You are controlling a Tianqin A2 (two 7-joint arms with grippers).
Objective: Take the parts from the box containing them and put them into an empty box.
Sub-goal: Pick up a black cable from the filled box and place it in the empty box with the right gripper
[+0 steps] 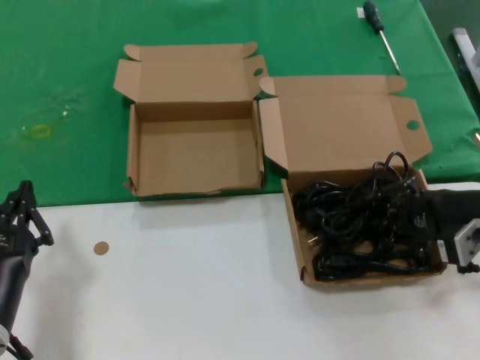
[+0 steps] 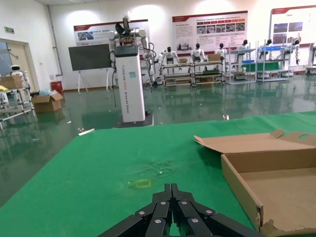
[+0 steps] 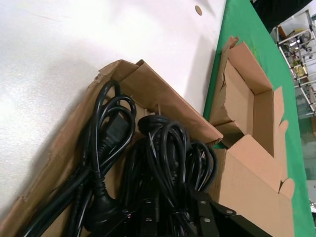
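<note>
Black glossy power cords (image 1: 360, 221) fill the shallow cardboard box (image 1: 301, 251) near the right edge of the tabletop, its front half on the white surface and its big lid (image 1: 341, 124) lying back on the green cloth (image 1: 67, 90). They sit piled and tangled together, loops crossing, one loop sticking up over the back wall. The right gripper (image 3: 170, 217) is low in this pile at the box's right side, fingers among the coils; cannot tell whether they are closed on a cord or only pushed in. The empty box (image 1: 132, 150), about as shallow, sits just beside it to the left on the cloth, nothing inside. The left gripper (image 1: 25, 217) hangs idle at the tabletop's left edge, fingers drawn together, holding nothing. Handling guess: cords are light, floppy and slick, so they likely snag neighbours and drag extra loops out; best hold is across several strands mid-bundle, not at a plug. Also a screwdriver (image 1: 379, 30) near the far right corner.
</note>
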